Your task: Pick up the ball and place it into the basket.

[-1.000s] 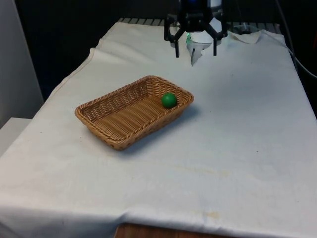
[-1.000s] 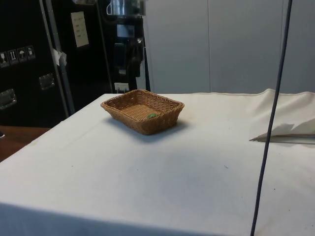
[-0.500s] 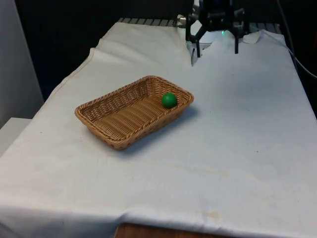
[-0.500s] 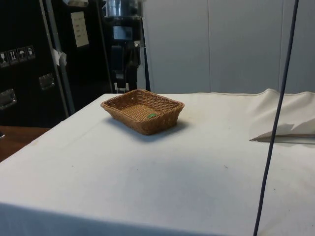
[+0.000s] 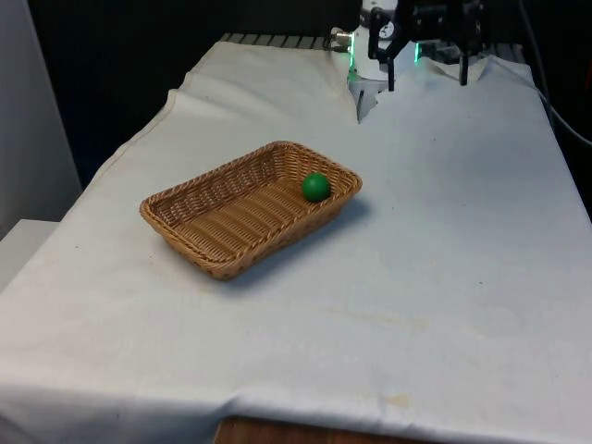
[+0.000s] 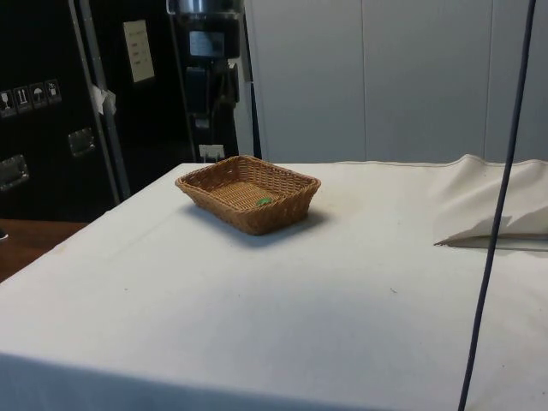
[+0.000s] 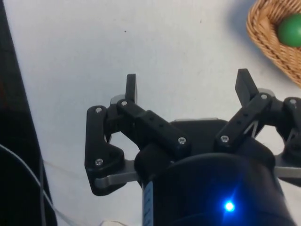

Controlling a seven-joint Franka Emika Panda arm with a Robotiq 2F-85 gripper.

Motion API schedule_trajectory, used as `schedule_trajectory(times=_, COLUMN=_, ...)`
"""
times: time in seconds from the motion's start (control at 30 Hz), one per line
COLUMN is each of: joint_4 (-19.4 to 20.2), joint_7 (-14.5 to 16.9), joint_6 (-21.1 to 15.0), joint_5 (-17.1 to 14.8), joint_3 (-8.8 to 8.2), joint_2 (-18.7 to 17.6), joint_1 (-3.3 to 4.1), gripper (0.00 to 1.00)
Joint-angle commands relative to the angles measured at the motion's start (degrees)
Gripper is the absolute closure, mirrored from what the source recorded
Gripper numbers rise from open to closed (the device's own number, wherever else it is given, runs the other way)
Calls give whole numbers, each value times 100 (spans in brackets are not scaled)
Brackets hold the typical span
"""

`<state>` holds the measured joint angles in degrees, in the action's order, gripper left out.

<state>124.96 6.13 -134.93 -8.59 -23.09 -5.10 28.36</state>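
The jaws stand spread with nothing between them; the gripper (image 5: 426,69) hangs high over the table's far end, well apart from the basket (image 5: 199,231), plainly because its load is delivered. The ball (image 5: 315,187) lies inside the basket, near the right-hand corner; the task looks done.
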Motion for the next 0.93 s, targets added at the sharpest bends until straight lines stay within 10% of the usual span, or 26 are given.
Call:
schedule_trajectory(times=0.0, joint_4=0, joint_7=0, joint_6=0, joint_5=0, joint_3=0, joint_2=0, joint_1=0, gripper=0)
schedule_trajectory(times=0.53, joint_4=-241, joint_7=-802, joint_6=367, joint_5=716, joint_3=-63, joint_2=-17, joint_1=-57, gripper=0)
schedule_trajectory(times=0.9, joint_4=-395, joint_7=-819, joint_6=607, joint_5=688, joint_3=-109, joint_2=57, joint_1=-86, gripper=0)
